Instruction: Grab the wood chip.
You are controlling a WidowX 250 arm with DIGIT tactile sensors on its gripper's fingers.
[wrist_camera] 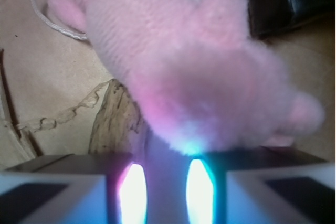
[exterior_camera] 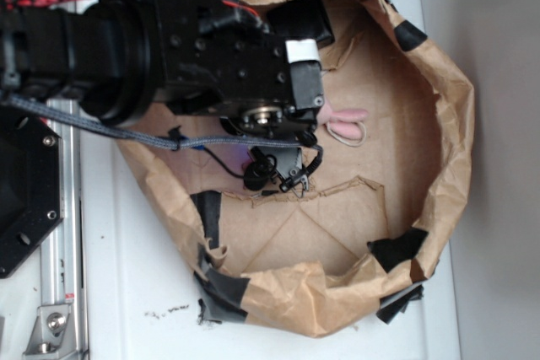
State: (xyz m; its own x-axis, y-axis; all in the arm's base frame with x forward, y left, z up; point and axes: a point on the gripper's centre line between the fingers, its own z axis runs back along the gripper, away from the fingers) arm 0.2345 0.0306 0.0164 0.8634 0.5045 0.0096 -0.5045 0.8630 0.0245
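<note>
From the wrist view the wood chip [wrist_camera: 116,121] sits lower left, half under the pink plush [wrist_camera: 205,72]; I can't tell if the gripper [wrist_camera: 167,182] is apart, so I'd shift left before descending.

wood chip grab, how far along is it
Done: the arm has reached into the paper bin and hangs over the pink plush. In hand: nothing visibly. The wrist view shows the wood chip lying on the floor, partly under the plush, not visibly gripped. The fingers are at the frame's bottom edge; whether they are open is unclear. Left: get onto the chip, close, lift.
</note>
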